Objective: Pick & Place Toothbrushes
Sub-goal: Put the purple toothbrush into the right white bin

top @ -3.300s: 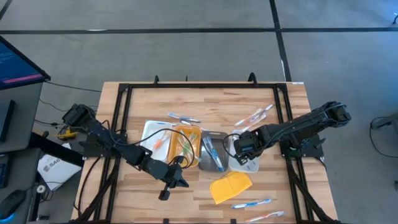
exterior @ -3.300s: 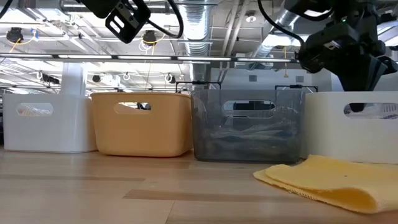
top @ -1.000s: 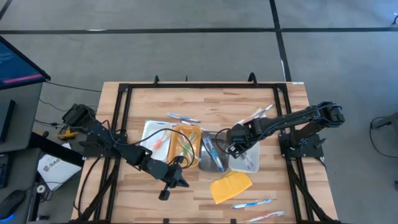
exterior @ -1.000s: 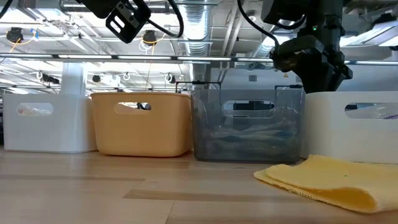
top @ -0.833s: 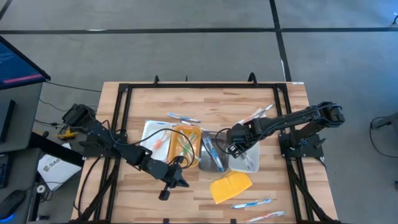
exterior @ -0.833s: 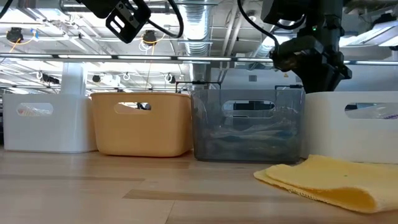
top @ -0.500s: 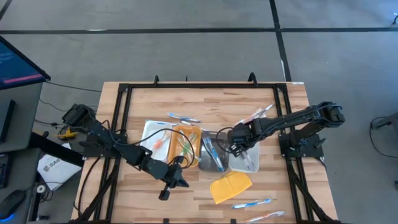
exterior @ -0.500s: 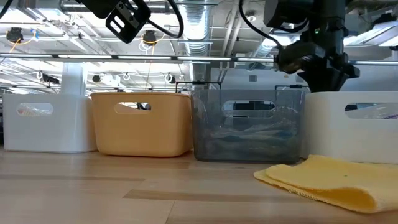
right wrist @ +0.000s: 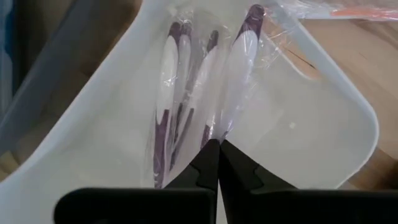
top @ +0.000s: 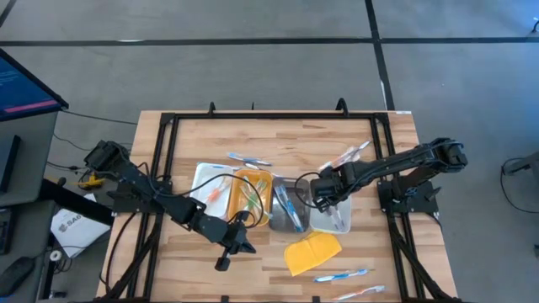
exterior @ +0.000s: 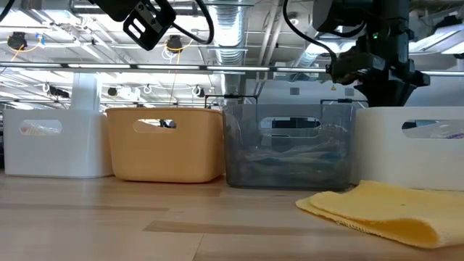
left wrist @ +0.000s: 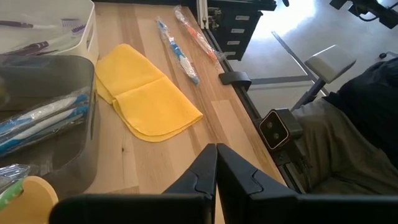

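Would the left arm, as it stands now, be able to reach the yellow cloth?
Probably yes: the left claw, shut, hangs over bare table beside the yellow cloth, with nothing between them.

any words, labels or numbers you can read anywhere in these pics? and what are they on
None can be read.
White box on the floor left of the table: dark print, too small to read.
Monitor at the left edge: lines of text, too blurred.
Toothbrush wrappers in the white tray: no readable print.

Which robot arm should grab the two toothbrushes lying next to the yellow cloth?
Probably the left. The left gripper hangs shut over the table's front, near the yellow cloth and those toothbrushes. The right gripper is shut over the white tray.
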Motion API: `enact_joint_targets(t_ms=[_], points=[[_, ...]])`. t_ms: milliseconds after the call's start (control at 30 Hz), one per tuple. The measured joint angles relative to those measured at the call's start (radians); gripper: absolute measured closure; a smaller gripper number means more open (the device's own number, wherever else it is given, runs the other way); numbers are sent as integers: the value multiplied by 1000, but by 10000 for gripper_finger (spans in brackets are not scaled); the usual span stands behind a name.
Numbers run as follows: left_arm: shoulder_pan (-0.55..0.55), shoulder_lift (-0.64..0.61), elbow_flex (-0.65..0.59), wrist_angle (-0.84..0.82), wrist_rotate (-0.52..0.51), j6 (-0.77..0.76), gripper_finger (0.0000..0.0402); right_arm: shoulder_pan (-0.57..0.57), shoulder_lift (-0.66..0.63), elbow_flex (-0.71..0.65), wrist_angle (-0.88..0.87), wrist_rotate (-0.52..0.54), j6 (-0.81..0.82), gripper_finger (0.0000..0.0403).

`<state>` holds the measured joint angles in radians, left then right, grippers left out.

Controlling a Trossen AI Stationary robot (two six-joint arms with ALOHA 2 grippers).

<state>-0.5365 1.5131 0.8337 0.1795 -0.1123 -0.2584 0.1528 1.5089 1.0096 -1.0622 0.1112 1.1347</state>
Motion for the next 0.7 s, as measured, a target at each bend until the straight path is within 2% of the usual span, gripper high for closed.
enact_joint_targets(t_ms=[167, 533, 700], points=[[0, 0, 0, 0, 0, 8, 401, -21, 3, 0, -6, -4, -15, 402], [0, 0, 0, 0, 0, 11, 401, -37, 17, 0, 85, -35, -161, 402], [-2, 0, 0, 0, 0, 7, 401, -50, 17, 0, 84, -77, -162, 372]])
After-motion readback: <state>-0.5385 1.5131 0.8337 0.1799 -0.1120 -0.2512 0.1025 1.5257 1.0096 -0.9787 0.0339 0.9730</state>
